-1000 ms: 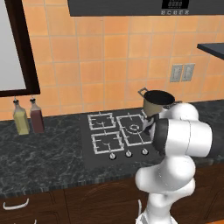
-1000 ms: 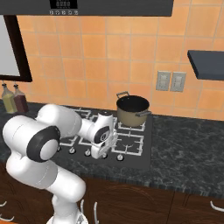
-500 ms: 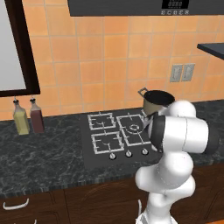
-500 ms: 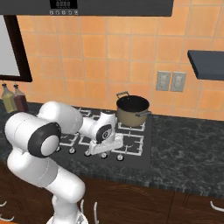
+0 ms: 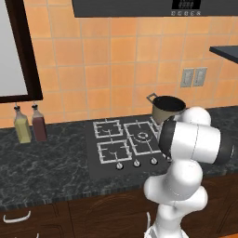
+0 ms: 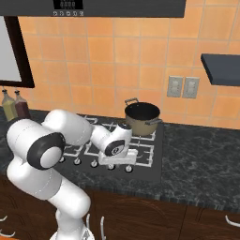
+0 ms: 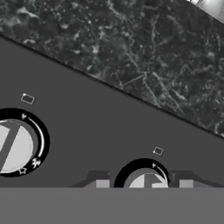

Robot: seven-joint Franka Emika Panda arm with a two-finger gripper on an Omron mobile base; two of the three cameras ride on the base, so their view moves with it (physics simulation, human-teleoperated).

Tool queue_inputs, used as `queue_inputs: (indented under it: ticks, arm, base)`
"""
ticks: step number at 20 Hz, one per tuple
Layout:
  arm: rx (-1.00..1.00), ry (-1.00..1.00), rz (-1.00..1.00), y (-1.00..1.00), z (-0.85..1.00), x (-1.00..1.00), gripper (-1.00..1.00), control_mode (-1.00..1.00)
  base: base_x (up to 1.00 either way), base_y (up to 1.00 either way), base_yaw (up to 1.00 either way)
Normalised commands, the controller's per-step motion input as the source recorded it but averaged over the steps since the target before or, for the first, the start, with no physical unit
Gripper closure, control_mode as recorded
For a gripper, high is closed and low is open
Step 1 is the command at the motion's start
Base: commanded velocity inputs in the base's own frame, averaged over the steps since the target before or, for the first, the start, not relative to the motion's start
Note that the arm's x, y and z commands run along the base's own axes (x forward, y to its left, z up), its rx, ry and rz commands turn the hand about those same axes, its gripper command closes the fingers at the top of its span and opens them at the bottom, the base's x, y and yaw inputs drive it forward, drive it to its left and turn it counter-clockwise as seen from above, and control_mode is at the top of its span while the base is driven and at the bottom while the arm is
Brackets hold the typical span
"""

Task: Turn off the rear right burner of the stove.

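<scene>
Positioned low over the front edge of the stove (image 6: 154,159), gripper (image 6: 115,161) straddling one knob (image 7: 146,180) of the front row. In hand view, fingertips (image 7: 102,183) set either side of that knob, apart from it, so spread rather than clamped; contact not confirmed. Second knob (image 7: 15,146) visible further along the row, its indicator bar slightly tilted.

Progress, as judged: approach complete, alignment over a knob near the right end of the row achieved. Outstanding: close on the knob, rotate to the off mark, release. Whether this knob governs the rear right burner (image 6: 151,136) cannot be told from the small markings beside it.

Rear right burner located at the back right corner of the stove, largely covered by a tan pot (image 6: 141,118) standing on it. No flame discernible on any grate.

Surroundings: three knobs (image 5: 136,163) visible along the stove front edge in left base view, the remainder hidden behind the arm. Two bottles (image 5: 30,124) at the back edge of the worktop (image 5: 42,162), far left, well apart from the stove. Wall outlets (image 6: 183,86) above the worktop behind the pot. Shelf (image 6: 221,69) high at right.

Obstructions: none between fingertips and knob. Pot handle (image 6: 131,101) well clear of the working zone. Own forearm lying across the stove, blocking part of the right base view of the grates.
</scene>
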Motion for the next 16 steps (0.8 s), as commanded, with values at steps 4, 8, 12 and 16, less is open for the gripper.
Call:
queue_inputs:
  ticks: [4, 8, 12, 16]
  arm:
    - [-0.03, -0.02, -0.97, 0.27, 0.0, 0.15, 1.0, -1.0]
    - [-0.06, -0.05, -0.89, 0.56, 0.0, 0.38, 1.0, -1.0]
    - [0.0, 0.0, -1.0, 0.14, 0.0, 0.04, 1.0, -1.0]
    - [0.02, 0.01, -0.77, -0.06, -0.01, -0.05, 1.0, -1.0]
  base:
    - [0.0, 0.0, 0.0]
    - [0.0, 0.0, 0.0]
    - [0.0, 0.0, 0.0]
    - [0.0, 0.0, 0.0]
